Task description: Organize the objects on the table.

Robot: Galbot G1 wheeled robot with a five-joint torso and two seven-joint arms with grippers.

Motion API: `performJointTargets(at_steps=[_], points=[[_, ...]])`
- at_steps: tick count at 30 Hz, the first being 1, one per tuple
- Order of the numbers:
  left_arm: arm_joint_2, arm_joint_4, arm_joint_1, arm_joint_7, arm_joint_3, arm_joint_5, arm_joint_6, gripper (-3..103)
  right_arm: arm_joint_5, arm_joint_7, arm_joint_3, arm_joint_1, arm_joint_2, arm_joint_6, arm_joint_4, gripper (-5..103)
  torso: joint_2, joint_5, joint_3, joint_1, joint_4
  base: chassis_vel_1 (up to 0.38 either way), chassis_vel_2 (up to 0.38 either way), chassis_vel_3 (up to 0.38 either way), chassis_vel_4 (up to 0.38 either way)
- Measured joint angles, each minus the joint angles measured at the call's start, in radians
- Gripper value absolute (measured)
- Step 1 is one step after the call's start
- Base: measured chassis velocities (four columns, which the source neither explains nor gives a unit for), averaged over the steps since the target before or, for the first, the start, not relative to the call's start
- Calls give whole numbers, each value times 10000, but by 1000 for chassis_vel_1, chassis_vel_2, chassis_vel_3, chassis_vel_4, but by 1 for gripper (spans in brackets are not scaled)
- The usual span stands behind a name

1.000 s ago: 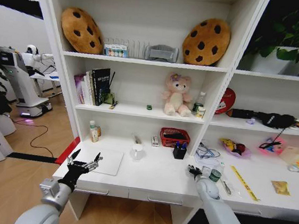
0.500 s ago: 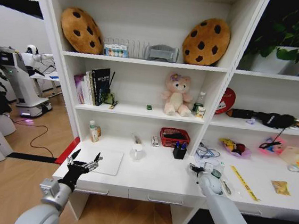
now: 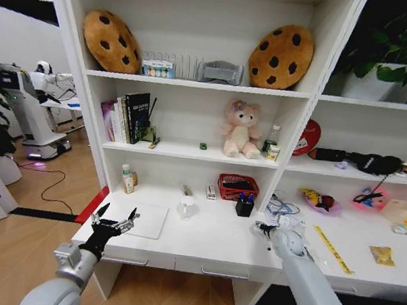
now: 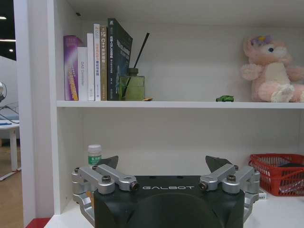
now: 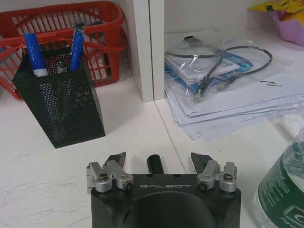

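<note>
1. Two grippers are at the white desk (image 3: 215,245). The left gripper (image 3: 114,219) hovers at the desk's left front corner, just in front of the slim white board (image 3: 147,219), and holds nothing.
2. In the left wrist view its fingers (image 4: 105,164) stand wide apart, with the shelf of books (image 4: 95,61), a green bottle (image 4: 131,85), a tiny green item (image 4: 224,99) and the pink plush bear (image 4: 270,71) behind them.
3. We note a white-capped small bottle (image 4: 94,154) on the desk near that gripper, and a red basket (image 4: 280,173) farther along.
4. The right gripper (image 3: 262,228) sits low over the desk near the shelf's upright divider (image 5: 149,47), just in front of the black mesh pen holder (image 3: 244,206).
5. In the right wrist view its fingers (image 5: 116,160) are spread, and a short black object (image 5: 154,165) lies on the desk between them. We cannot tell whether they touch it.
6. The mesh holder (image 5: 59,104) carries blue pens (image 5: 33,54); the red basket (image 5: 61,33) stands behind it.
7. Past the divider lie papers with bagged cables (image 5: 223,80) on top. A green-labelled bottle (image 5: 282,190) stands just beside the right gripper.
8. A yellow ruler (image 3: 333,249) lies on the desk, right of the right arm.
</note>
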Motion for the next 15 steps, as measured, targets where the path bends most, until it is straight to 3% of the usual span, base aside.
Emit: performJointTargets(at_steps=[4, 15], points=[[-1, 0, 0, 0, 0, 0, 0, 100, -4, -13, -9, 65, 52, 80, -105, 73, 0, 0, 0, 0, 1, 0, 0, 0, 0], [-1, 0, 0, 0, 0, 0, 0, 100, 29, -148, -74, 95, 71, 125, -244, 71, 0, 0, 0, 0, 0, 0, 0, 0, 0]])
